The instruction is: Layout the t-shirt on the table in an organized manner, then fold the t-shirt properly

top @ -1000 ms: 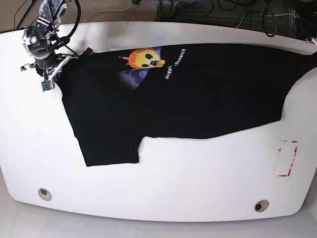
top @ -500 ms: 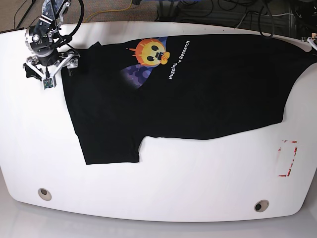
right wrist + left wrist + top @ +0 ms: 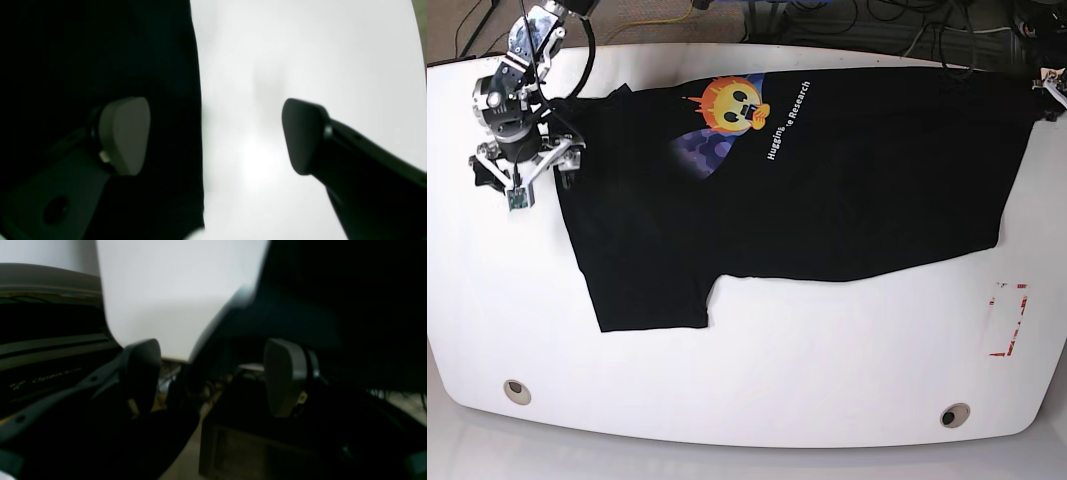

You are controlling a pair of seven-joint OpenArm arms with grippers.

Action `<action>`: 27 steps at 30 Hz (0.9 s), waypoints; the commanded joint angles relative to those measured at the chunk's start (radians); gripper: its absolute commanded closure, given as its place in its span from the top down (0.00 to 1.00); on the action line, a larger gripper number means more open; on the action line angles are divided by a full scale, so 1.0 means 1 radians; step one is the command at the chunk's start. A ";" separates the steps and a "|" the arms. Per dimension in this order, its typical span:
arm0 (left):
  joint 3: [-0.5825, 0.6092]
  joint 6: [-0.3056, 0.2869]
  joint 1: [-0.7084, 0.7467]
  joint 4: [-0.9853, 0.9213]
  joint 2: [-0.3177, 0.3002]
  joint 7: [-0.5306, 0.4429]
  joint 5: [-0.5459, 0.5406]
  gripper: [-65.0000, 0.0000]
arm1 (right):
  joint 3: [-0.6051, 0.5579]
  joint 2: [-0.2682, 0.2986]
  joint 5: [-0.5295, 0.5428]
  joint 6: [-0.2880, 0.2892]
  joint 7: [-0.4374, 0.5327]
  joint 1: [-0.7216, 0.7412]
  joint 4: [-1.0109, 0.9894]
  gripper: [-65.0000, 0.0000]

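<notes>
The black t-shirt (image 3: pixel 827 190) lies spread flat across the table (image 3: pixel 777 370), orange face graphic (image 3: pixel 735 100) up, one sleeve (image 3: pixel 652 300) pointing toward the front edge. My right gripper (image 3: pixel 524 168) hovers at the shirt's left edge, open and holding nothing. In the right wrist view its fingertips (image 3: pixel 123 133) straddle the cloth edge (image 3: pixel 160 100), one over the shirt and one over bare table (image 3: pixel 300 50). My left gripper (image 3: pixel 213 376) is open at the table's far right corner (image 3: pixel 173 306), with dark cloth (image 3: pixel 333 290) beside it and nothing between its fingers.
A red rectangular marking (image 3: pixel 1007 320) sits near the right front of the table. Two small round holes (image 3: pixel 517 390) (image 3: pixel 954 414) lie along the front edge. Cables (image 3: pixel 877 20) run on the floor behind the table.
Both grippers opened and let go of the shirt. The right gripper drifted slightly toward the front. The shirt's left shoulder and right corner settled flat.
</notes>
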 commanded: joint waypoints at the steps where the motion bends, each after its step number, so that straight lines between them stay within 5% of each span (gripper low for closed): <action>1: -0.009 0.002 -0.001 0.015 -0.027 -0.017 -0.005 0.71 | 0.001 0.013 0.002 -0.006 0.013 0.056 -0.020 0.92; 20: -0.078 0.002 -0.200 0.021 -0.050 -0.015 -0.002 0.70 | -0.002 0.050 0.006 -0.001 0.016 0.346 -0.445 0.92; 27: -0.070 0.002 -0.257 0.024 -0.050 -0.015 0.036 0.70 | -0.002 0.049 0.002 -0.001 0.097 0.377 -0.566 0.92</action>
